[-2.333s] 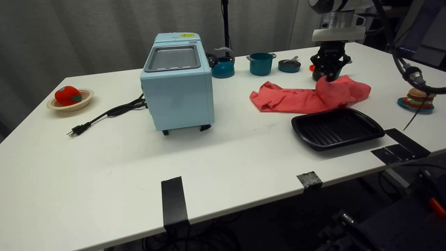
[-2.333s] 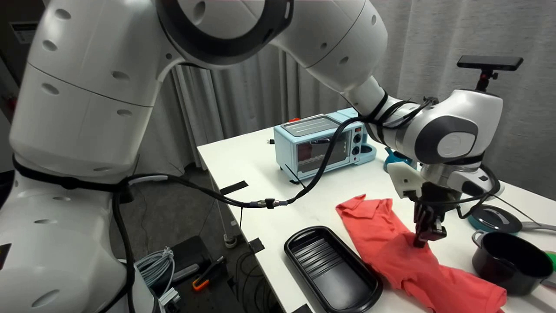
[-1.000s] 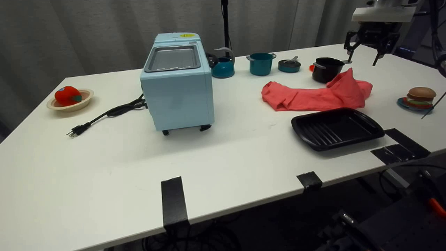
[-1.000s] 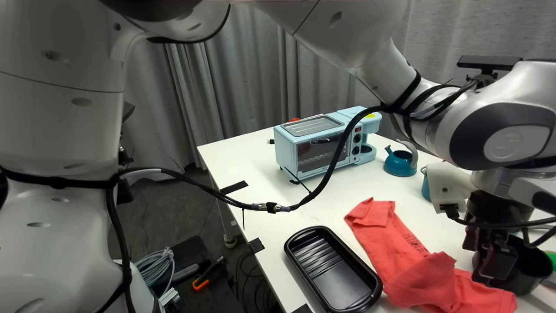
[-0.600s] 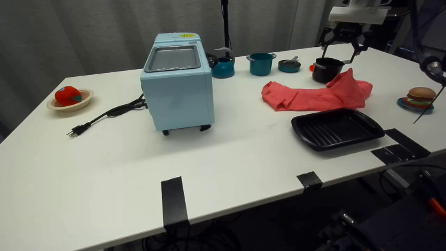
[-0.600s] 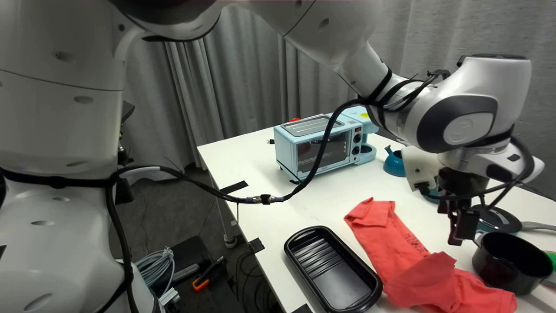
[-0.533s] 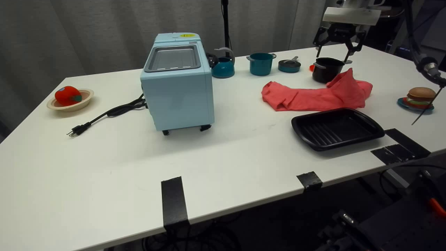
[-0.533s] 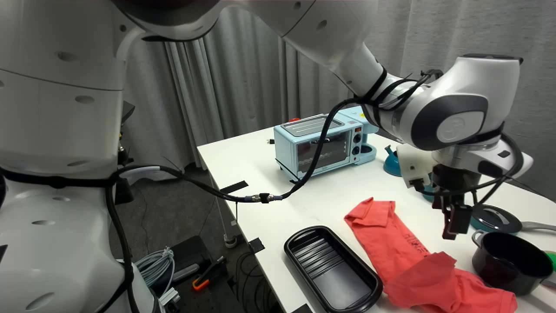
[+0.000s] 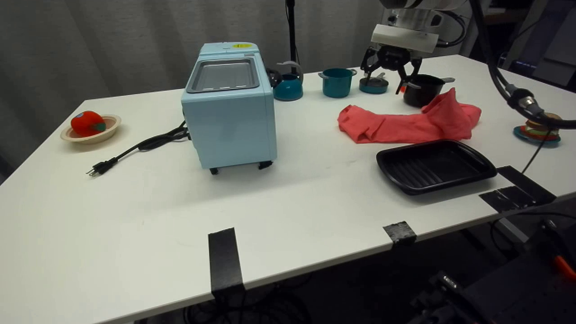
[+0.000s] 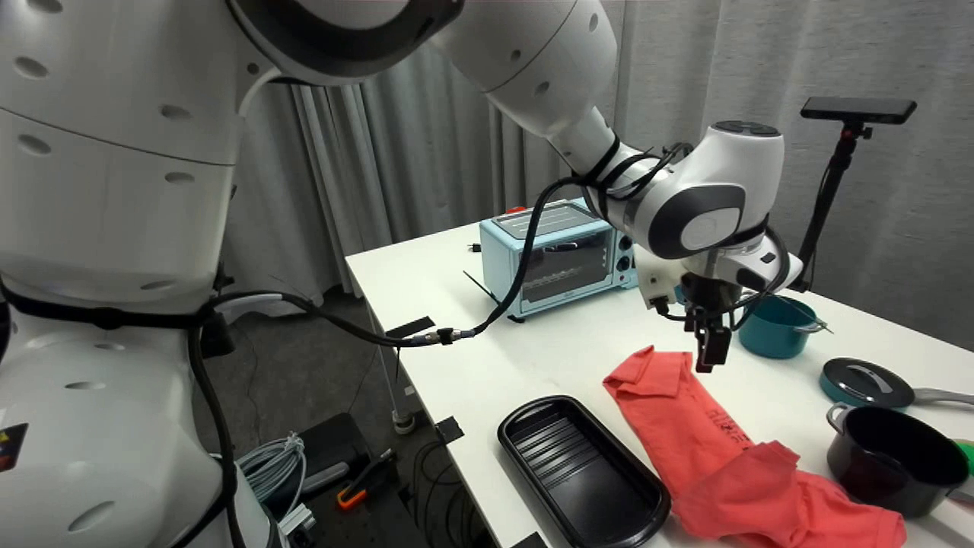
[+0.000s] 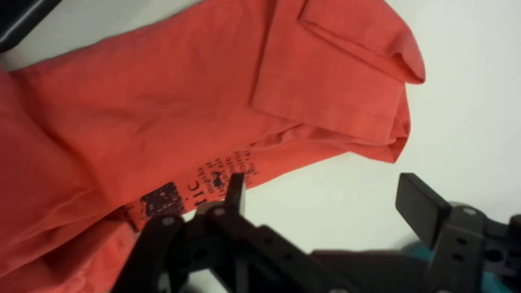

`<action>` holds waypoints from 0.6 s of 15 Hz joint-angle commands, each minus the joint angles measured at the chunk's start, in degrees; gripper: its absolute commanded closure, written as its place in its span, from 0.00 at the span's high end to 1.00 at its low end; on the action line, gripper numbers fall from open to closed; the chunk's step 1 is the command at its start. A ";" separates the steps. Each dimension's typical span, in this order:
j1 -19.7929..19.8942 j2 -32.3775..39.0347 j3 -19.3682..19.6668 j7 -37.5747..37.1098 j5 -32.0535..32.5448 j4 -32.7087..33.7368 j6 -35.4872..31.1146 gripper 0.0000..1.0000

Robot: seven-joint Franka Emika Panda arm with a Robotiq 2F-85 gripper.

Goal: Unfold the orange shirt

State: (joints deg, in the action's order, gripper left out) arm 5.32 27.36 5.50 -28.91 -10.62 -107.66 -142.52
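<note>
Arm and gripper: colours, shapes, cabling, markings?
Gripper: black, two linkage fingers with flat, blocky pads, screw heads showing.
Arm: white, rounded segments with oval recesses, dark grey panels; black cable with an inline connector, strapped on by black bands; dark sticker, print unreadable; off-white block next to the gripper.

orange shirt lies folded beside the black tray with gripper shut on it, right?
The gripper is open, not shut on the orange shirt: the wrist view shows its jaws apart, no cloth between. The shirt does lie folded beside the black tray.
</note>
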 commanded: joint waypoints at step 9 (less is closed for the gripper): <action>1.05 11.10 -0.27 5.15 -1.43 14.03 5.50 0.01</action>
State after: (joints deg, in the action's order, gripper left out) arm 5.88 35.07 5.50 -25.95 -10.80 -99.01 -140.67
